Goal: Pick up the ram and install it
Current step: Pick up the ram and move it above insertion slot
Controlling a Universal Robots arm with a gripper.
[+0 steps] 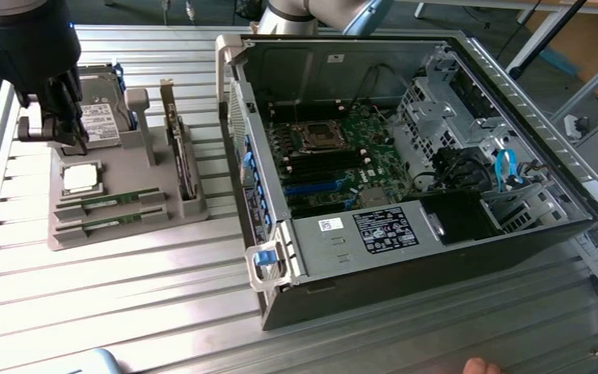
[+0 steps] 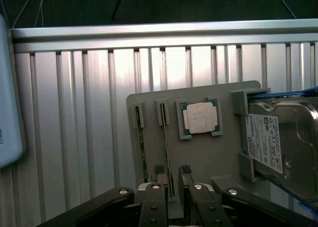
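Black fingers (image 2: pixel 159 183) part open above the long, thin green ram (image 2: pixel 167 146), edge-up in grey holder (image 2: pixel 211 160)

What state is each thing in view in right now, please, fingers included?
Fingers: part open, holding nothing.
Ram sticks: both on edge in their tray slots, ungrasped.
Processor: flat in its tray pocket.
Hard drive: lying flat in the tray.
Expansion card: upright in its tray slot.
Computer case: on its side, panel off, open.
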